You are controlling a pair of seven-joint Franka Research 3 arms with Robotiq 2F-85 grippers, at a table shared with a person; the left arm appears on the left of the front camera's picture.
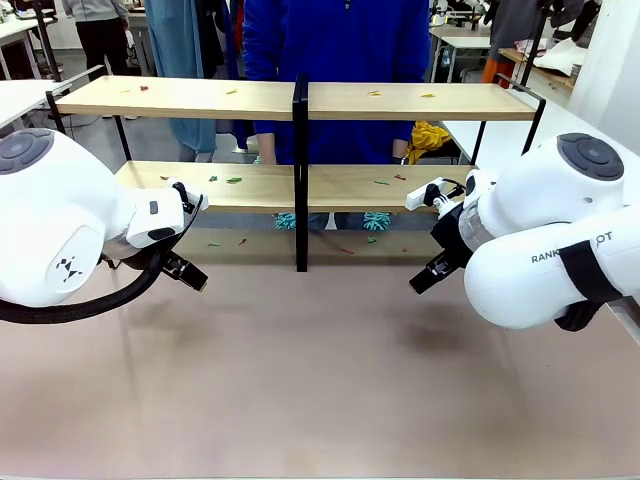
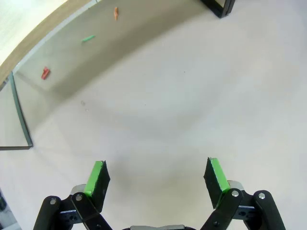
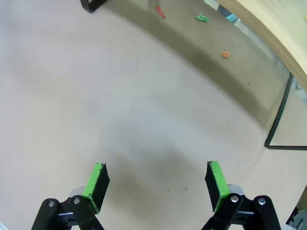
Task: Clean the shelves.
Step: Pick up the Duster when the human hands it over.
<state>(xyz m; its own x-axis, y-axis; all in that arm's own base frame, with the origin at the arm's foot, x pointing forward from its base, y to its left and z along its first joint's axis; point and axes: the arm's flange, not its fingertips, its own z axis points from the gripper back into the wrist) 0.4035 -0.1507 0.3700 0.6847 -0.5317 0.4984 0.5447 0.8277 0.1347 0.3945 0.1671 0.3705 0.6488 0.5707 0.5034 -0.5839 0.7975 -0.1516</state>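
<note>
The two-tier wooden shelves [image 1: 190, 97], dotted with coloured scraps [image 1: 232, 180], stand just ahead of my grippers on the beige tabletop [image 1: 320, 390]. My left gripper [image 2: 156, 175] and right gripper [image 3: 156, 179] hang over bare table, jaws spread wide and empty. Loose scraps [image 3: 202, 18] lie beyond my fingertips in the shelves' shadow.

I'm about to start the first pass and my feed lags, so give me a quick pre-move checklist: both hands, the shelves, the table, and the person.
1. Left hand open and empty: ok.
2. Right hand open and empty: ok.
3. Shelves upright across the table's far side: ok.
4. Boards clean: not ok, small scraps lie on both tiers.
5. Tabletop under the lower board: not ok, more bits lie there.
6. Person stands close behind the shelves. Whether they are clear of the boards: cannot tell.
</note>
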